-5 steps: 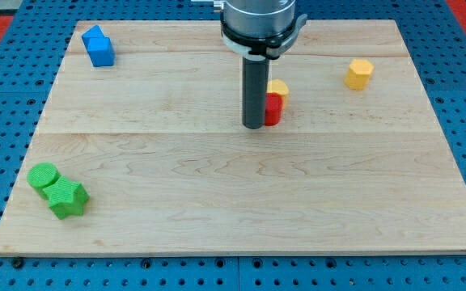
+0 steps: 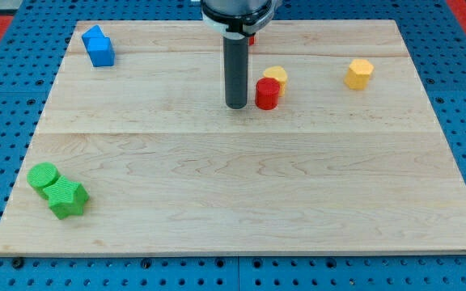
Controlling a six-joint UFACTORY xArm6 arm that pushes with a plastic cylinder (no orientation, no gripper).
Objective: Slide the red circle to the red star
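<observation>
The red circle point(image 2: 267, 93) stands on the wooden board point(image 2: 233, 202) a little above its middle, touching a yellow block point(image 2: 276, 77) behind it. My tip point(image 2: 235, 106) rests on the board just to the left of the red circle, with a small gap between them. A sliver of red point(image 2: 252, 37) shows at the view's top beside the rod; most of it is hidden by the arm, so its shape cannot be made out.
A yellow hexagon-like block point(image 2: 359, 73) lies at the upper right. Blue blocks point(image 2: 99, 46) sit at the upper left corner. A green circle point(image 2: 44, 175) and a green star point(image 2: 66, 198) sit at the lower left.
My tip has moved up and to the left, off the red circle. The red circle is now fully visible and sits slightly higher and to the left of where it was.
</observation>
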